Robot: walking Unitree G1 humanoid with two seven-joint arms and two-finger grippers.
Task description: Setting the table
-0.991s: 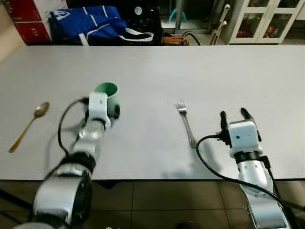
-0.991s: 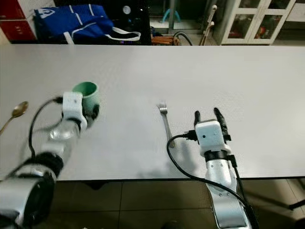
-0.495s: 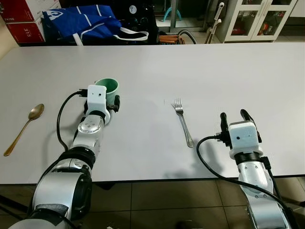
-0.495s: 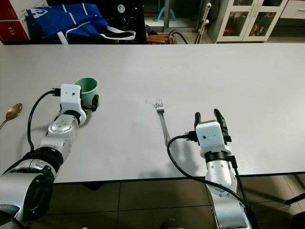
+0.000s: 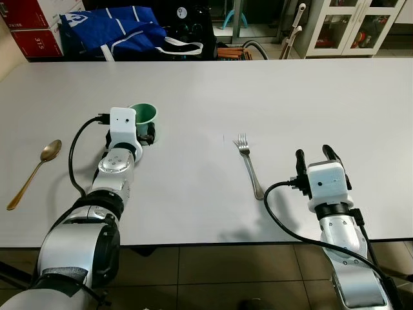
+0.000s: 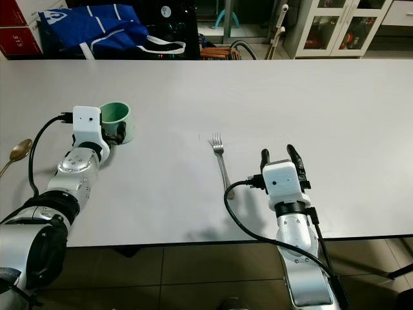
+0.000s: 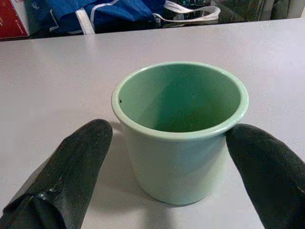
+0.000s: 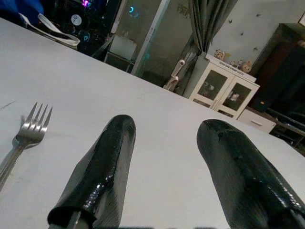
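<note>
A pale green cup point(image 5: 146, 114) stands upright and empty on the white table point(image 5: 258, 90), left of centre. My left gripper point(image 5: 137, 132) is open at the cup's near side, with one black finger on each side of the cup point(image 7: 181, 129). A silver fork point(image 5: 249, 165) lies near the table's middle, tines pointing away from me. A gold spoon point(image 5: 35, 171) lies at the far left. My right gripper point(image 5: 313, 154) rests open near the front edge, to the right of the fork point(image 8: 28, 129), with nothing between its fingers.
Beyond the table's far edge are a blue bag point(image 5: 122, 29), red boxes point(image 5: 39, 35) and a white glass-door cabinet point(image 5: 342, 26). Tiled floor shows below the table's front edge point(image 5: 213, 244).
The head view has shifted and sharpened. My left gripper has slid forward, and its fingers now flank the green cup more closely. The cup has shifted slightly away, while the fork, spoon and right arm have stayed put.
</note>
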